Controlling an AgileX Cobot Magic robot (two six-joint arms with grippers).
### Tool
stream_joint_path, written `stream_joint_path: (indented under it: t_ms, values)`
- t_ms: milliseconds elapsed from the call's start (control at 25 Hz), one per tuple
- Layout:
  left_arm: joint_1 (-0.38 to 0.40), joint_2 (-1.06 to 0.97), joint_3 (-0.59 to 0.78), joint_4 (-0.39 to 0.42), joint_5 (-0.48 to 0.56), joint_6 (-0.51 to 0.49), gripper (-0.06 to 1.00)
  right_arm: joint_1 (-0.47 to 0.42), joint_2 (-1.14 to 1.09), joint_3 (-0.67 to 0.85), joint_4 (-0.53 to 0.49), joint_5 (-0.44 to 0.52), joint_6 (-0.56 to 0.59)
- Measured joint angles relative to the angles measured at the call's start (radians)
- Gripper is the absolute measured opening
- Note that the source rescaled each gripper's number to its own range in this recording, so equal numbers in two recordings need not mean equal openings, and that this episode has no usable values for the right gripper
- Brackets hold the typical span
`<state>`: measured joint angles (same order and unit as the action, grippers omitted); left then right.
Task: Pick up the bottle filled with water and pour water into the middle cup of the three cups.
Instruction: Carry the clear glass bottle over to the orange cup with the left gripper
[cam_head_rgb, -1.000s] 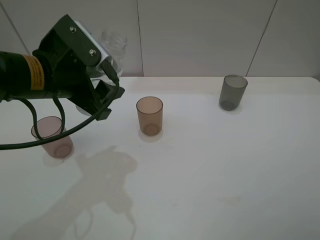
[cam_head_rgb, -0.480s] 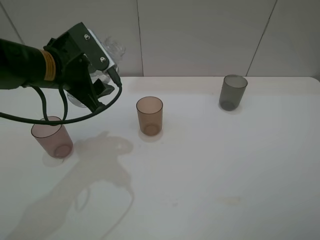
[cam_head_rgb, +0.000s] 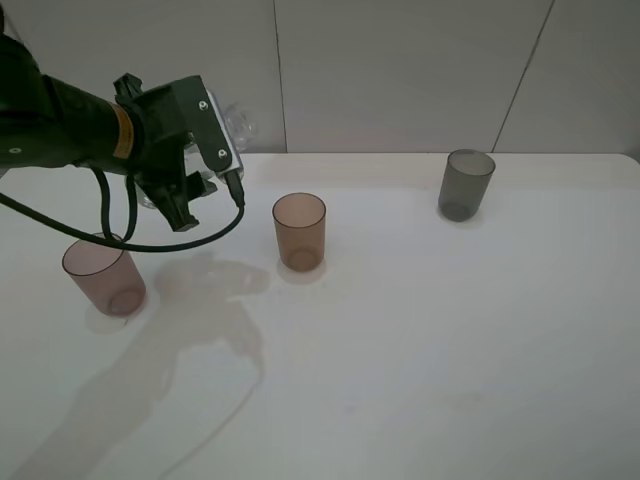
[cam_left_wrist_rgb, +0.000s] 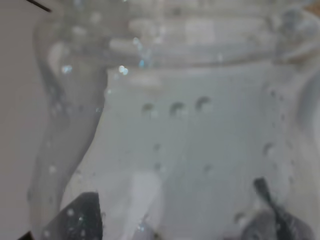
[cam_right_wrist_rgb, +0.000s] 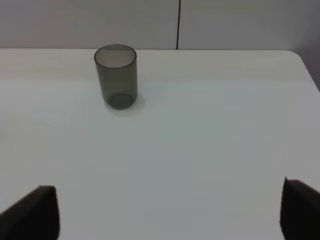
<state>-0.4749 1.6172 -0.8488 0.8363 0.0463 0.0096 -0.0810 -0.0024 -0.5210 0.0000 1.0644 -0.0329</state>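
Exterior high: mounted high off the arms, looking down across the white surface (cam_head_rgb: 450, 350) toward the back wall (cam_head_rgb: 400, 70), far enough back to take in the whole working area.
Left wrist: just behind the left hand (cam_left_wrist_rgb: 175, 220), so near the bottle (cam_left_wrist_rgb: 175, 125) between its fingers that the bottle fills the blurred frame.
Right wrist: behind the right hand (cam_right_wrist_rgb: 165, 212), low, facing forward, with the smoky grey cup (cam_right_wrist_rgb: 116, 76) well ahead of the hand.
Shared: exterior high and right wrist both show the smoky grey cup, the surface and the back wall; exterior high and left wrist share the bottle, the left fingers and parts of the surface and wall.
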Motion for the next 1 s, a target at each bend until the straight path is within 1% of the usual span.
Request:
stream_joint_path:
  t_ms: [240, 400, 520, 760, 1000]
  values:
    - [-0.035, 0.053, -0.049, -0.003, 0.093, 0.115, 0.02, 0.000, 0.000, 0.000, 0.000, 0.000, 0.000]
    - [-0.051, 0.093, -0.081, -0.003, 0.158, 0.153, 0.02, 0.000, 0.000, 0.000, 0.000, 0.000, 0.000]
    - [-0.062, 0.113, -0.091, -0.003, 0.177, 0.194, 0.02, 0.000, 0.000, 0.000, 0.000, 0.000, 0.000]
    - [-0.079, 0.133, -0.123, -0.003, 0.184, 0.212, 0.02, 0.000, 0.000, 0.000, 0.000, 0.000, 0.000]
    - [-0.079, 0.175, -0.164, 0.009, 0.246, 0.215, 0.02, 0.000, 0.000, 0.000, 0.000, 0.000, 0.000]
